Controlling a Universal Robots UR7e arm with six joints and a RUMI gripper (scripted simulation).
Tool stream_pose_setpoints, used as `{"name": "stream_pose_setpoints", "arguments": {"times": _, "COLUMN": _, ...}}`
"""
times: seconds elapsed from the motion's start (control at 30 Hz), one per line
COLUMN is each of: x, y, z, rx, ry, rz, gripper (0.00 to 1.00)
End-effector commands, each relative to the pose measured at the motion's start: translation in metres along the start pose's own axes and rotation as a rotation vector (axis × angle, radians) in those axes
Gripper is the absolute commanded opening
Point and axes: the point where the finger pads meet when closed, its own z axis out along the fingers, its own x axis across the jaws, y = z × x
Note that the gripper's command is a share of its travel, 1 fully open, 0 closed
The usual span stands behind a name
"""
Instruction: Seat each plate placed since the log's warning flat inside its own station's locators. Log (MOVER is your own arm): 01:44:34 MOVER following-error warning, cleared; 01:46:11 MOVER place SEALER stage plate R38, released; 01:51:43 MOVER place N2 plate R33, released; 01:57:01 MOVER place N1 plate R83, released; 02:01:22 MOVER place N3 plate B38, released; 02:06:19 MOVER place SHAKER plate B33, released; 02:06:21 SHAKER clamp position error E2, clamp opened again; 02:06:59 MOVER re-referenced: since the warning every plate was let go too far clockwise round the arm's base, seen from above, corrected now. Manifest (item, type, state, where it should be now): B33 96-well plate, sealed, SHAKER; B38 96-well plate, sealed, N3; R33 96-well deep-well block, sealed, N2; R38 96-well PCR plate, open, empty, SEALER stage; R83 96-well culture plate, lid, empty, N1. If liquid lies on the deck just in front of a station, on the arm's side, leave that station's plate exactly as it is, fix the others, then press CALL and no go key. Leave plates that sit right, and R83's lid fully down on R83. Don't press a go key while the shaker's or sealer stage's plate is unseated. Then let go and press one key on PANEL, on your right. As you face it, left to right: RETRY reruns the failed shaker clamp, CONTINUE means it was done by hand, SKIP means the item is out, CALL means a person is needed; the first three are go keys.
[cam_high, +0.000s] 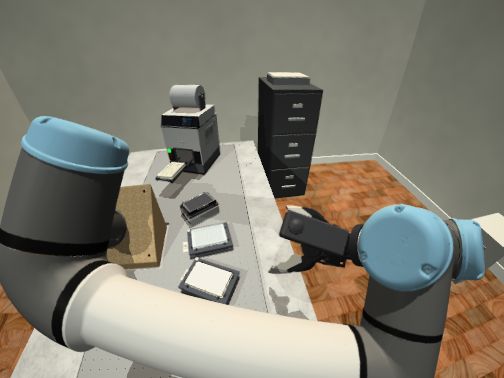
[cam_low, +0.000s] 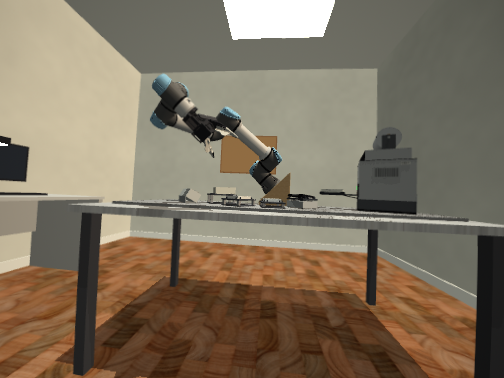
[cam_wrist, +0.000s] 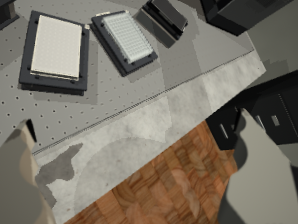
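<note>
My gripper (cam_high: 295, 261) is open and empty, held high over the table's right edge; it also shows in the exterior view (cam_low: 210, 144). In the wrist view its two fingers frame the table edge and floor (cam_wrist: 145, 170). On the deck to its left, three plates sit on dark nests in a row. The nearest is a white sealed plate (cam_high: 209, 278) (cam_wrist: 55, 45). The middle one is a plate with visible wells (cam_high: 210, 236) (cam_wrist: 127, 37). The farthest is a dark block (cam_high: 200, 206) (cam_wrist: 167, 15), which looks twisted on its base. A pale plate (cam_high: 170, 171) lies on the sealer's stage.
The sealer (cam_high: 189, 135) (cam_low: 387, 180) stands at the deck's far end. A brown wedge-shaped box (cam_high: 137, 225) is near the arm's base. A black file cabinet (cam_high: 290, 135) stands on the floor beyond the table's right edge. My own arm hides the near deck.
</note>
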Motion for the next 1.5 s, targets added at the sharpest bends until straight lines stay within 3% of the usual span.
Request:
{"name": "stream_pose_setpoints", "arguments": {"times": 0.0, "x": 0.000, "y": 0.000, "z": -0.001, "rx": -0.001, "ry": 0.000, "rz": -0.001, "gripper": 1.00}}
{"name": "stream_pose_setpoints", "arguments": {"times": 0.53, "x": 0.000, "y": 0.000, "z": -0.001, "rx": -0.001, "ry": 0.000, "rz": -0.001, "gripper": 1.00}}
{"name": "stream_pose_setpoints", "arguments": {"times": 0.57, "x": 0.000, "y": 0.000, "z": 0.004, "rx": -0.006, "ry": -0.003, "rz": 0.019, "gripper": 0.82}}
{"name": "stream_pose_setpoints", "arguments": {"times": 1.47, "x": -0.003, "y": 0.001, "z": 0.029, "rx": -0.140, "ry": -0.060, "rz": 0.497, "gripper": 0.82}}
